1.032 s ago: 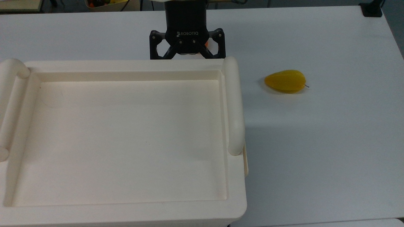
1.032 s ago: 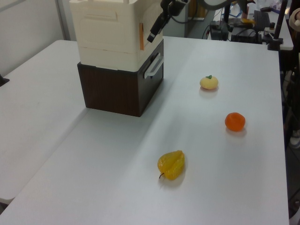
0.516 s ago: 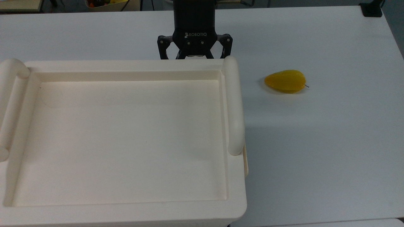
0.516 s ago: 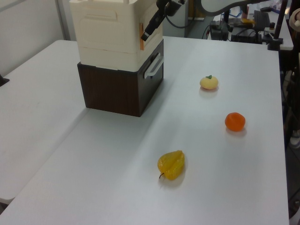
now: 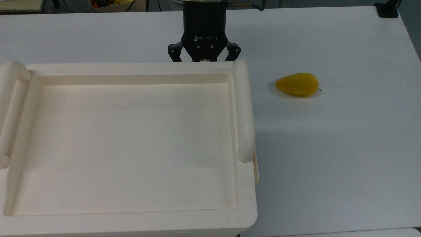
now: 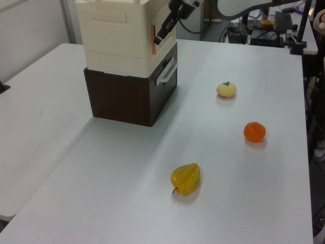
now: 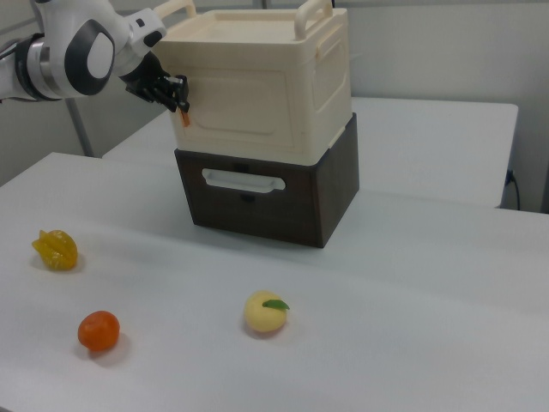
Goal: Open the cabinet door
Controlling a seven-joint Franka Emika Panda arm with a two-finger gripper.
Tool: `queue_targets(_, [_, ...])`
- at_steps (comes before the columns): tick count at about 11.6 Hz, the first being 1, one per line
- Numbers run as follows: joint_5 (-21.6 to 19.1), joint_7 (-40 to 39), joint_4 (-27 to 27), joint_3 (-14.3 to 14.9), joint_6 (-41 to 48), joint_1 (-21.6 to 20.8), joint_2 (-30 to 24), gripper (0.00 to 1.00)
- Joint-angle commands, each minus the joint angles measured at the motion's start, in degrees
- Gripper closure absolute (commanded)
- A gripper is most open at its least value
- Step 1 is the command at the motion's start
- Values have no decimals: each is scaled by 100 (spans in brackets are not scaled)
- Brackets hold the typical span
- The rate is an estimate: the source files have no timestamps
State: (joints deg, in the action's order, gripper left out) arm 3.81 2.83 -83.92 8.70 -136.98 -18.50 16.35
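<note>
My claw (image 7: 182, 94) sits clenched at the cabinet door's (image 7: 244, 103) orange tab (image 7: 185, 116) (fingertips hidden behind the cabinet (image 5: 131, 144) rim from the top view).

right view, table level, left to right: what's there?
Wrinkled yellow starfruit-like fruit → round orange fruit → pale yellow round fruit with a green leaf. The dark brown wooden base box under the cream-white plastic cabinet spans the last one's position, so it has no clear slot.
</note>
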Motion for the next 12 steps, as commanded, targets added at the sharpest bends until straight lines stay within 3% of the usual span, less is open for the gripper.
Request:
queue_targets(1, [120, 130, 51, 27, -101, -66, 53, 79])
queue_targets(12, [146, 464, 68, 36, -294, -57, 114, 72])
